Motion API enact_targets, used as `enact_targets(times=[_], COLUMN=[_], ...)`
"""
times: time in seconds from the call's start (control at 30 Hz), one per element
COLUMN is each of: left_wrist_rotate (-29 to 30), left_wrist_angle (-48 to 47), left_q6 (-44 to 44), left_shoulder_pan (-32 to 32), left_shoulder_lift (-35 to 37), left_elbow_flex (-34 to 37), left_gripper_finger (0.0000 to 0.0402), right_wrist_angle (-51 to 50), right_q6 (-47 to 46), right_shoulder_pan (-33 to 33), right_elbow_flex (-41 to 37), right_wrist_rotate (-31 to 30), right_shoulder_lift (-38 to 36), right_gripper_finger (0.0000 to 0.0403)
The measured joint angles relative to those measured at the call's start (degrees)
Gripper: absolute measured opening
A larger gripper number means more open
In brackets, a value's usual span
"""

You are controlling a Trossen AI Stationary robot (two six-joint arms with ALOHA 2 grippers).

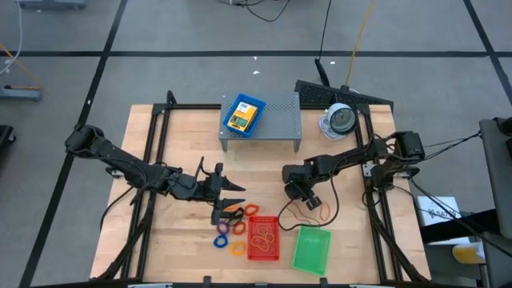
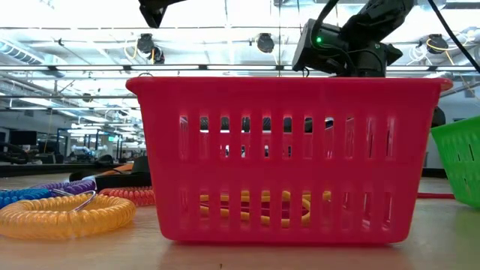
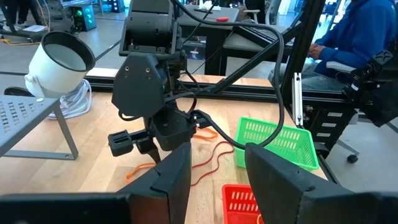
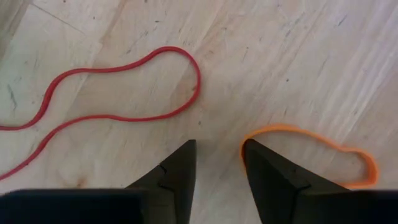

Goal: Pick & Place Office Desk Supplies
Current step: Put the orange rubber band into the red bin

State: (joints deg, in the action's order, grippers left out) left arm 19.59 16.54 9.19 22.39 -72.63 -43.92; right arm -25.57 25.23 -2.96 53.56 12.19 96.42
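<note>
The right gripper [image 4: 217,165] points down at the smooth wooden table [image 1: 184,136]. Its two dark fingers stand a little apart with nothing between them. One tip is right at the edge of a thin orange rubber band [image 4: 311,152], a flat, bent loop. A long red rubber band [image 4: 112,93] lies in a wavy loop just beside it.

The left gripper [image 3: 214,171] sits high over the table near the middle. Its fingers are spread with a gap, and they hold nothing.

The red mesh tray [image 2: 289,157] is hard plastic with tall slots in its walls, and yellow loops [image 2: 251,206] lie inside. The green mesh tray [image 1: 312,249] sits just beside it. Curly coil rings, orange [image 2: 64,214], purple [image 2: 64,187] and blue [image 2: 19,196], lie near the red tray. A yellow-and-blue crayon box [image 1: 243,115] rests on the grey metal shelf [image 1: 280,120] full of tiny holes.
</note>
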Motion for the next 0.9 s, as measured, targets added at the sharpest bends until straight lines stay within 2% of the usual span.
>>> enact_targets(times=[0.33, 0.5, 0.63, 0.77, 0.9], left_wrist_rotate=[0.0, 0.0, 0.0, 0.0, 0.0], left_wrist_angle=[0.0, 0.0, 0.0, -0.4, -2.0], left_q6=[0.0, 0.0, 0.0, -0.1, -0.6], left_shoulder_pan=[0.0, 0.0, 0.0, 0.0, 0.0], left_shoulder_lift=[0.0, 0.0, 0.0, 0.0, 0.0], left_elbow_flex=[0.0, 0.0, 0.0, 0.0, 0.0], left_gripper_finger=[0.0157, 0.0157, 0.0157, 0.0157, 0.0157], right_wrist_angle=[2.7, 4.0, 4.5, 5.5, 6.4], right_q6=[0.5, -0.7, -1.4, -2.1, -5.1], right_shoulder_pan=[-0.1, -0.2, -1.2, -2.8, -4.2], right_elbow_flex=[-0.1, -0.1, -0.1, -0.1, -0.1], right_wrist_rotate=[0.1, -1.0, -6.0, -9.2, -9.1], right_shoulder_lift=[0.1, 0.1, -0.5, -2.9, -6.5], right_gripper_finger=[0.0009, 0.0003, 0.0001, 0.0001, 0.0001])
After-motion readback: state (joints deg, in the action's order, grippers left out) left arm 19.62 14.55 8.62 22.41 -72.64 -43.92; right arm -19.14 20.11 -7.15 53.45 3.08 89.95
